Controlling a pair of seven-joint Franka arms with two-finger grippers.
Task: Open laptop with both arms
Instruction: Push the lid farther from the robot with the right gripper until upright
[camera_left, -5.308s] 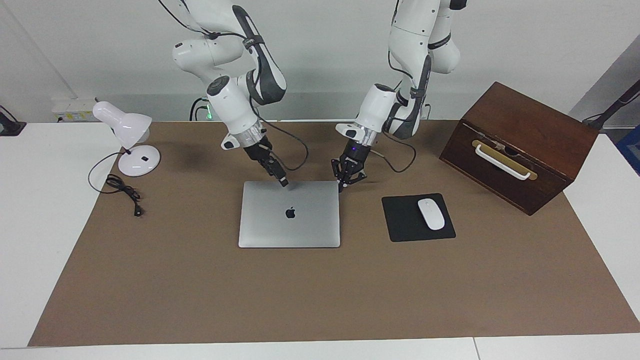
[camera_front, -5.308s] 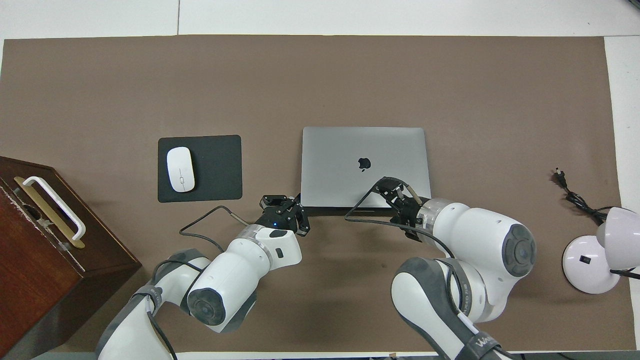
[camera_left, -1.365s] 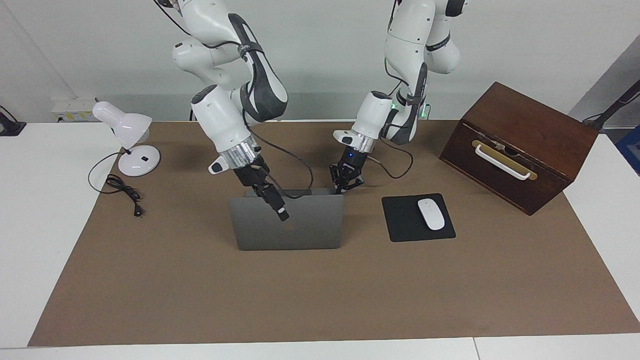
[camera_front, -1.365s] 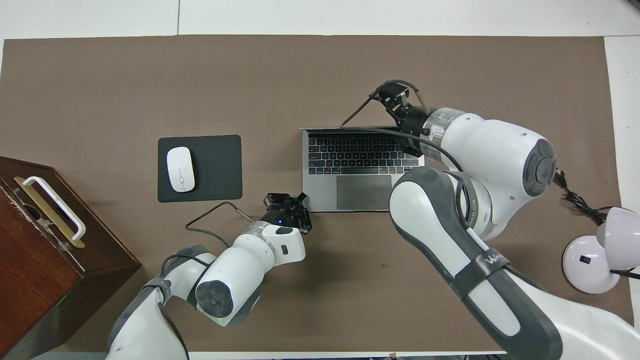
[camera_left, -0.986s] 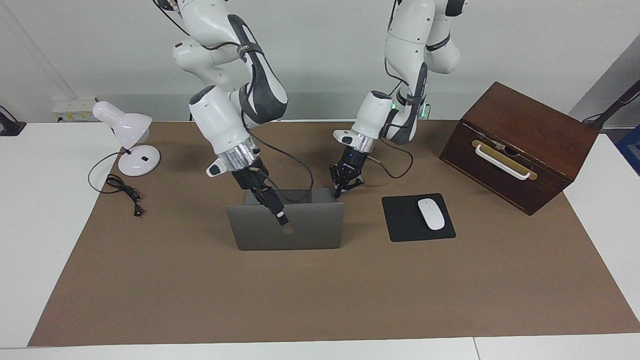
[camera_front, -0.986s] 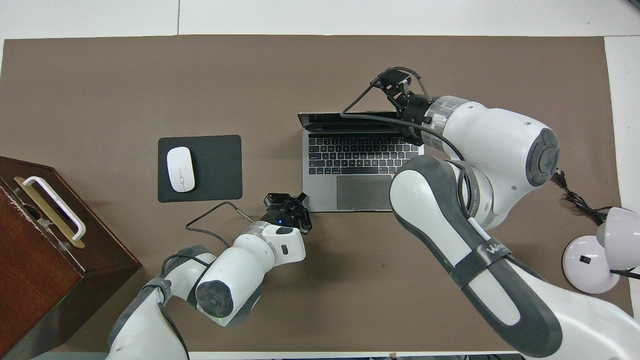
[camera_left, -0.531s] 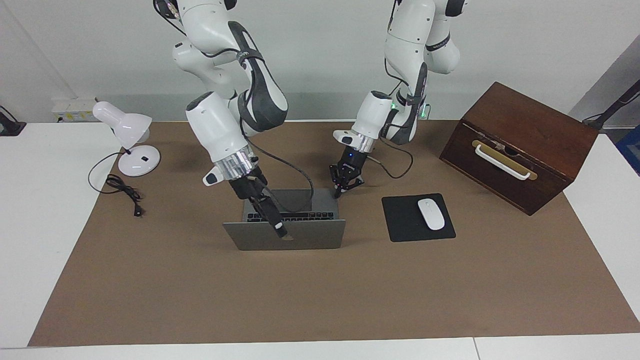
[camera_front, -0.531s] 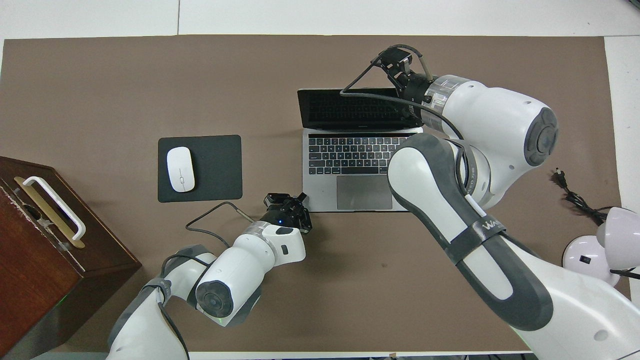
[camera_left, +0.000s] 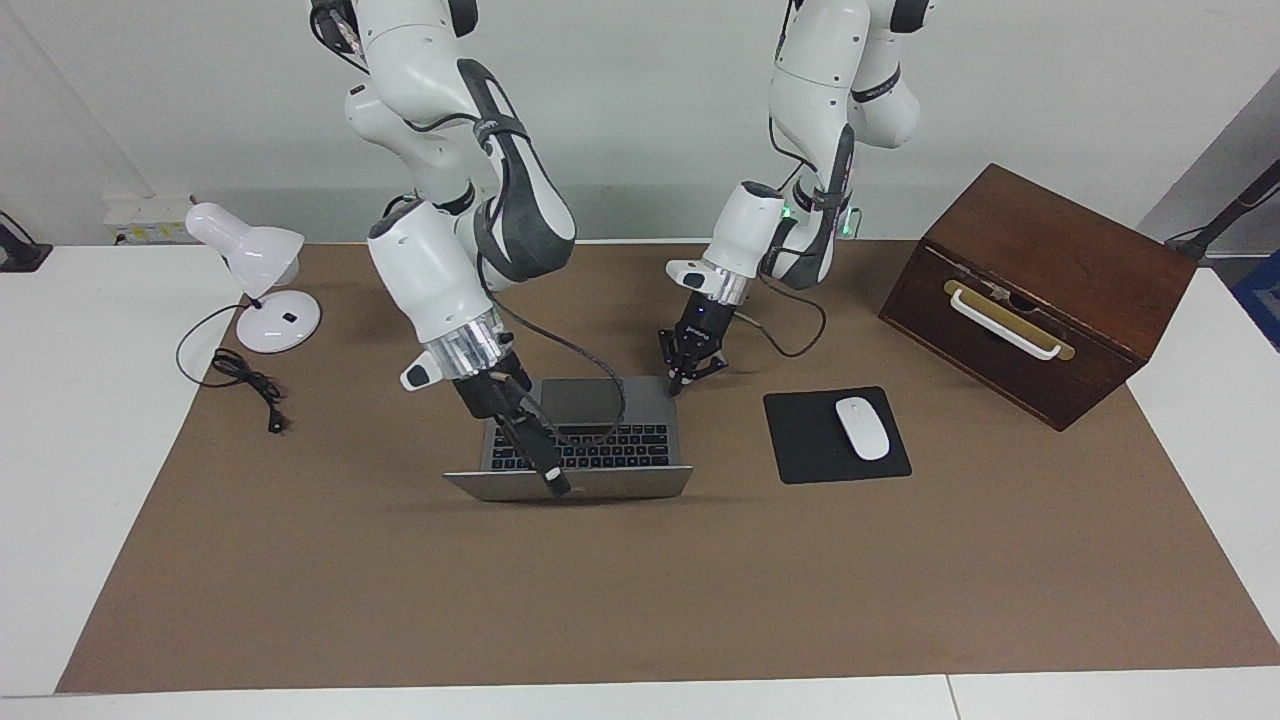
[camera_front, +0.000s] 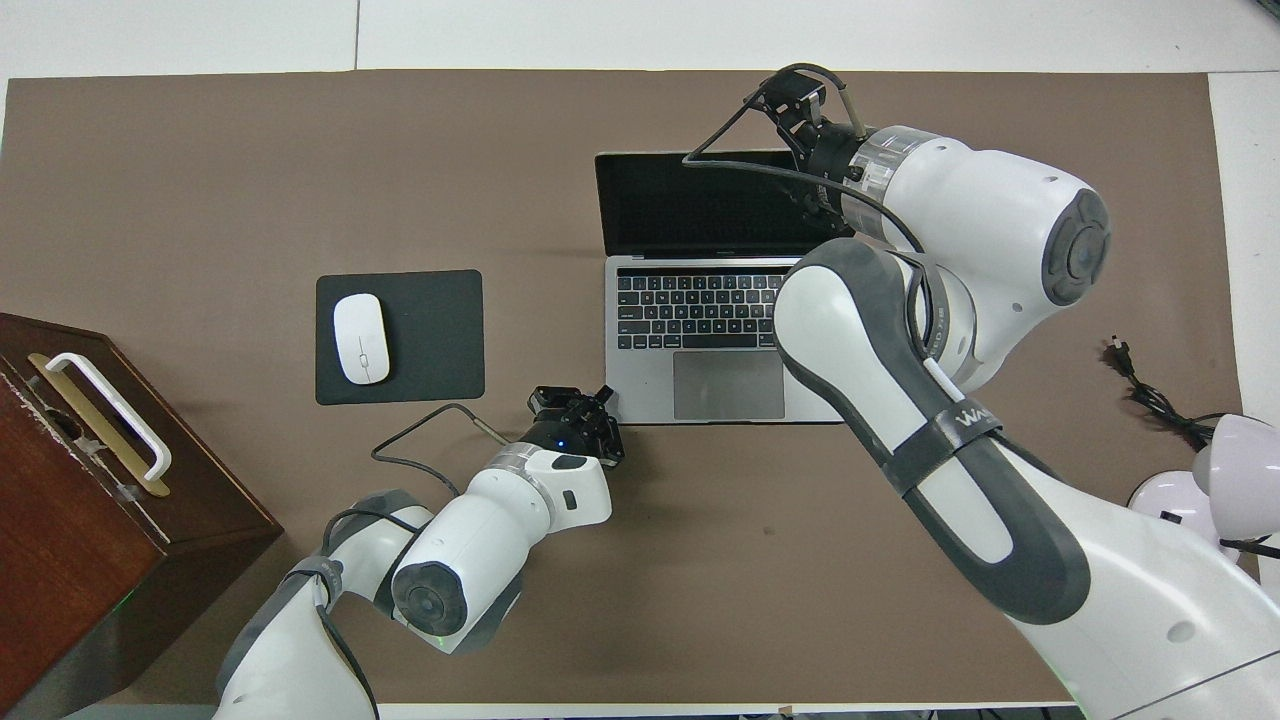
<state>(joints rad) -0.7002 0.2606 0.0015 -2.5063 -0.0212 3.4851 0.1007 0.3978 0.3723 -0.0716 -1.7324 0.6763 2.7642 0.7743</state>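
The silver-grey laptop (camera_left: 590, 445) (camera_front: 690, 310) sits open in the middle of the brown mat. Its black keyboard and grey trackpad (camera_front: 728, 385) face up. Its lid (camera_left: 600, 487) leans well back, away from the robots, and the dark screen (camera_front: 700, 205) shows from above. My right gripper (camera_left: 555, 487) (camera_front: 790, 100) reaches over the keyboard, its tip at the lid's top edge. My left gripper (camera_left: 679, 382) (camera_front: 588, 402) is shut, tips down at the base's corner nearest the robots, toward the left arm's end.
A black mouse pad (camera_left: 800, 460) with a white mouse (camera_left: 862, 428) lies beside the laptop, toward the left arm's end. A brown wooden box (camera_left: 1040, 290) stands past it. A white desk lamp (camera_left: 255, 270) and its cord (camera_left: 245, 385) are at the right arm's end.
The lid has swung further back, away from the robots, with my right gripper following its top edge up and outward. My left gripper has stayed at the base's corner.
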